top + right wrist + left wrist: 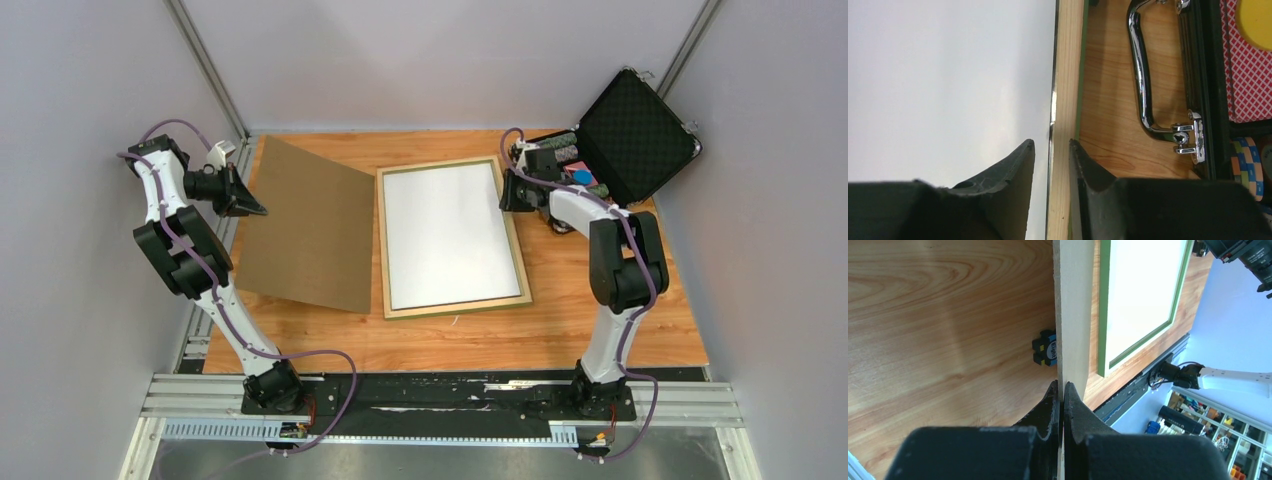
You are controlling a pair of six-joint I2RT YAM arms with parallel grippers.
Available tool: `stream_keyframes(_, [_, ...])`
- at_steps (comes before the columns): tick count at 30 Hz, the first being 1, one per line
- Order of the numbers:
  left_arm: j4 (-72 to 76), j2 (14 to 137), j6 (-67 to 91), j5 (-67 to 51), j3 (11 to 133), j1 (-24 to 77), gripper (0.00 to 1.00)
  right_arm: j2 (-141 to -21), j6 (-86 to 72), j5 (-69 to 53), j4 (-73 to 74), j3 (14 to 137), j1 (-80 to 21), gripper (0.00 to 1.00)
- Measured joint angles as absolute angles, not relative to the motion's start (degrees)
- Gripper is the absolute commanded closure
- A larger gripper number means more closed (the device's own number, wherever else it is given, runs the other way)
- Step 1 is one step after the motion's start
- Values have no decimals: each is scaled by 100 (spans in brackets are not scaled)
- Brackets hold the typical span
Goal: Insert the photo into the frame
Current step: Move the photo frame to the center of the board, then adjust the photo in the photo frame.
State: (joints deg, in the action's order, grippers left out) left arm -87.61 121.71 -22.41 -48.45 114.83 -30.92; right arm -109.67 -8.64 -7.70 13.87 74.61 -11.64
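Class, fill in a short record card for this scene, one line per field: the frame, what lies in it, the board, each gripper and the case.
frame: flat on the table, pale wood side up
in frame: white sheet fills the opening, probably the photo face down; no print visible
backing board: brown, left of the frame, tilted, left edge raised
left gripper: shut on the board's raised edge
right gripper: open, over the frame's right rail
case: black, lid open, back right of the table
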Motion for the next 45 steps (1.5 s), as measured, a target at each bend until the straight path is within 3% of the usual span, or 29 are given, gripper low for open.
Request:
stream_keyframes(5, [-8788,12171,-2241,-4842,11511,-3092,100,-11139,-840,-775,1385,7548,-1190,80])
stream_keyframes(11, [-8871,12171,-2241,-4794,11657,-3092,100,-11264,-840,-792,1387,7594,-1288,82])
stream_keyframes(26, [-8892,12171,-2241,-4790,11686,-3103,100,-11277,-635,-1295,1411,7822,-1461,66])
stream_keyframes(38, [-8895,12171,-2241,-4805,11686,-3105,100,-11417,16,-1778,1496,8193,-2491,65])
stream_keyframes(45, [-8897,12171,-2244,-4816,11686,-3107,100,-11699,119,-1800,1590,8283,-2578,66])
